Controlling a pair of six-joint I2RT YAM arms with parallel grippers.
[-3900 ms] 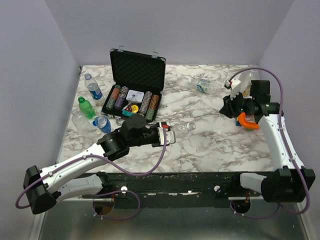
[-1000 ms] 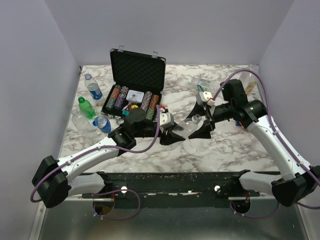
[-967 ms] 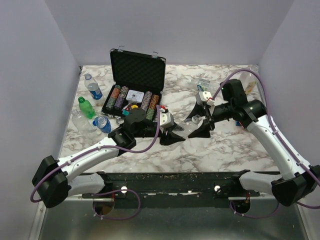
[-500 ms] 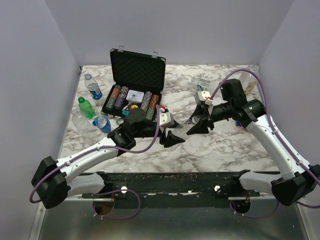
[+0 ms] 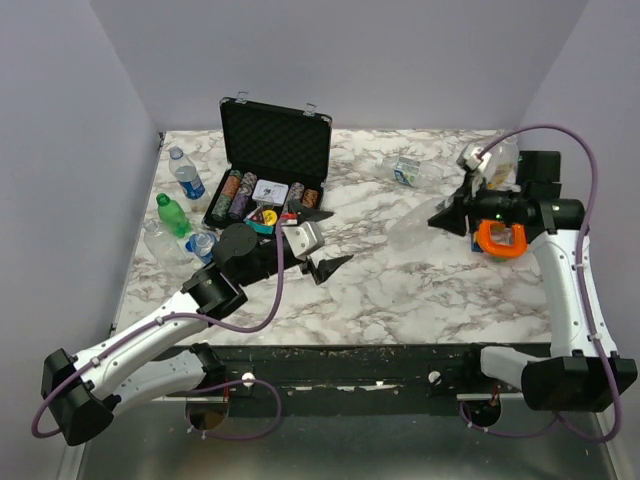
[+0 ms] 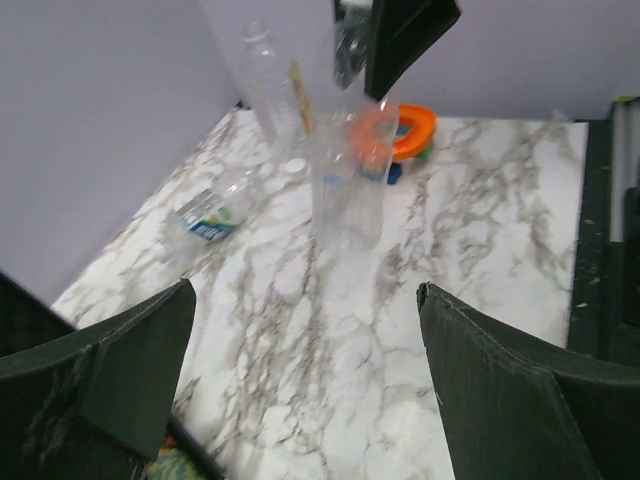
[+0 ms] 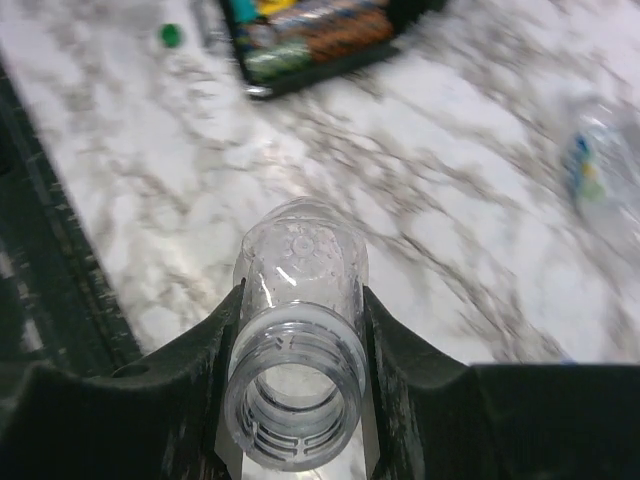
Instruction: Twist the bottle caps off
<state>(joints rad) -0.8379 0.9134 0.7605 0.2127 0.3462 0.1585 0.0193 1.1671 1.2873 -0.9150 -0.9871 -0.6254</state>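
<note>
Top cam first: my left pincer is spread as wide as it goes with nothing in it, sitting just in front of the black chip case. My right pincer is over on the right side of the marble table, clamped tight on the neck of a clear bottle whose body sticks out toward the middle. There's an orange thing right next to that arm. A labelled bottle lies on its side further back. Way over on the left, a green bottle and a blue-labelled bottle sit beside the case with a few others.

Left wrist cam: my two fingers are far apart at the bottom corners, just bare marble between them. Out ahead, the clear bottle hangs neck-up from the right pincer. Can't tell whether its base touches the table. The orange thing is behind it, and the labelled bottle is off to the left.

Right wrist cam: my fingers squeeze the clear bottle from both sides just under the mouth. The mouth is open, threads bare, cap off. A small green cap shows up top beside the chip case; too blurry to say what it's sitting on.
</note>
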